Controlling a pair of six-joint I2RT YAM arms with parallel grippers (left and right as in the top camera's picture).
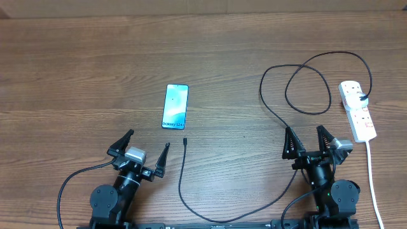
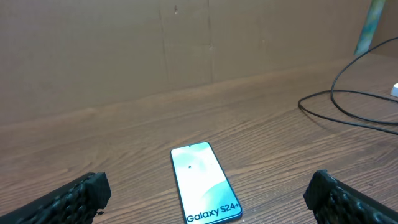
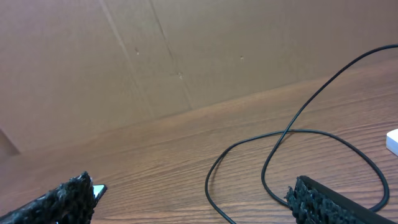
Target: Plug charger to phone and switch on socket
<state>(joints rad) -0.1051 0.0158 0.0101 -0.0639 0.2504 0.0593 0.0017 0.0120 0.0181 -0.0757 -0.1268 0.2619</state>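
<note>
Looks like a lab test bench to me: just a wood-grain table (image 1: 76,70) with a plain brown board backdrop (image 2: 93,50) behind.

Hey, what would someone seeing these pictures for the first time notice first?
The phone, its blue-teal screen bright, lies flat left of centre, just ahead of the open, empty left gripper. The black charger loops away from the white socket at the far right, past the open right gripper. Its free plug tip lies just short of the phone, not plugged in.
</note>
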